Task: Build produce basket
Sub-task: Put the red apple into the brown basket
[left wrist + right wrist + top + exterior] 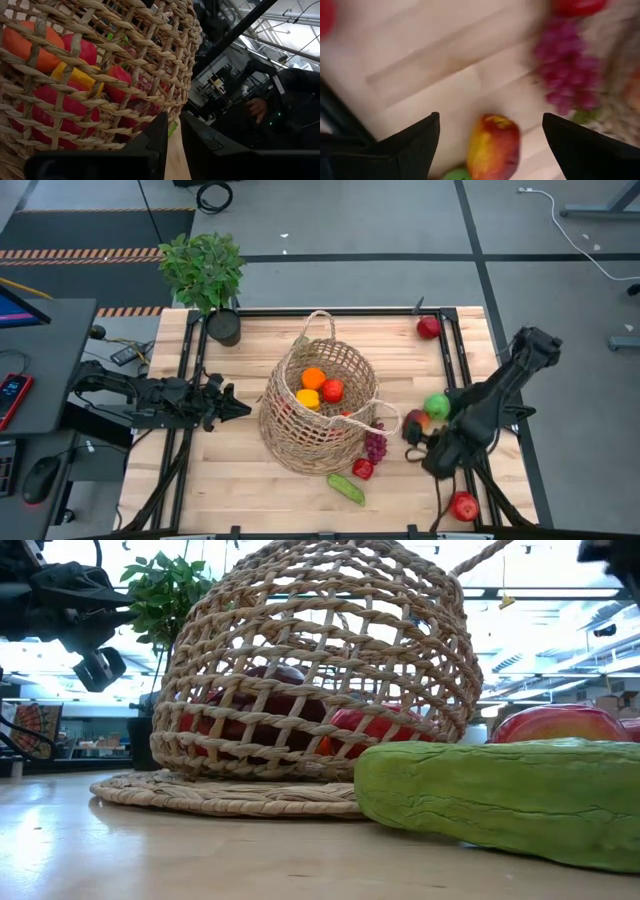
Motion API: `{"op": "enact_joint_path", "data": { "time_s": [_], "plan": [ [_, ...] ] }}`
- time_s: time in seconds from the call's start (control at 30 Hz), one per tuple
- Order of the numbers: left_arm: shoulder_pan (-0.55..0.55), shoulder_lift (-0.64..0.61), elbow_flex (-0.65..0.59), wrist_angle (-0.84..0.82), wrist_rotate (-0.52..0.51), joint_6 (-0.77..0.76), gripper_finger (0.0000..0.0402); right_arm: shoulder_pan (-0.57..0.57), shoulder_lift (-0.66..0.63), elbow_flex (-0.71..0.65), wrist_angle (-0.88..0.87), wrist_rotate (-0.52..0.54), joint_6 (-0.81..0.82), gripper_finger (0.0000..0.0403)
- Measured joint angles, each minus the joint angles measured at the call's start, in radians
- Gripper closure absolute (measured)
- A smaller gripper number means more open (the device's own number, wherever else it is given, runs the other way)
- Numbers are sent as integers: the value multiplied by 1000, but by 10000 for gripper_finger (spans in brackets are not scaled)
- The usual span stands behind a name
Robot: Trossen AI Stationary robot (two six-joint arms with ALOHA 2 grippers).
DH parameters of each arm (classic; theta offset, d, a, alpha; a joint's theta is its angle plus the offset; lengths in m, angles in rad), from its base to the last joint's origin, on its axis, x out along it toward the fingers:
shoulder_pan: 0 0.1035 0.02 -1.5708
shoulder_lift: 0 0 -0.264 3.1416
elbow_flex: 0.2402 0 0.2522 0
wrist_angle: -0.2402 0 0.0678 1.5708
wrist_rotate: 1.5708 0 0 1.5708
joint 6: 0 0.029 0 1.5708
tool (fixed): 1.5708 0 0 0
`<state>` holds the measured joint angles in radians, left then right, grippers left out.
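Note:
The wicker basket (320, 405) stands mid-table. It holds an orange (313, 378), a yellow pepper (308, 398) and a red apple (333, 390). My right gripper (490, 116) points down, open, above a red-yellow apple (494, 147) that lies on the table right of the basket. A green apple (437, 406) lies beside that one. Purple grapes (376, 446), a red pepper (362, 469) and a cucumber (346, 488) lie at the basket's near right. My left gripper (244, 406) points level at the basket's left wall (100, 80). Its fingers are close together with nothing between them.
Red apples lie at the far right corner (428, 327) and near the front right edge (463, 505). A potted plant (205, 270) stands at the far left corner. Black rails (452, 350) run along the table's sides. Bare wood shows at the near left.

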<state>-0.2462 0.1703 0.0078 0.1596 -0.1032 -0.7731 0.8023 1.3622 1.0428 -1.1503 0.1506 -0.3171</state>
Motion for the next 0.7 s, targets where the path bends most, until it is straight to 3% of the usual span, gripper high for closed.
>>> {"op": "enact_joint_path", "data": {
  "time_s": [0.27, 0.4, 0.7],
  "plan": [
    [0, 0, 0, 0, 0, 0, 339, 31, 223, 2, -199, 64, -15, 36],
    [0, 0, 0, 0, 0, 0, 343, -8, 230, 2, -192, 9, 10, 11],
    [0, 0, 0, 0, 0, 0, 339, -89, 144, 2, -166, 69, 27, 6]
  ]
}}
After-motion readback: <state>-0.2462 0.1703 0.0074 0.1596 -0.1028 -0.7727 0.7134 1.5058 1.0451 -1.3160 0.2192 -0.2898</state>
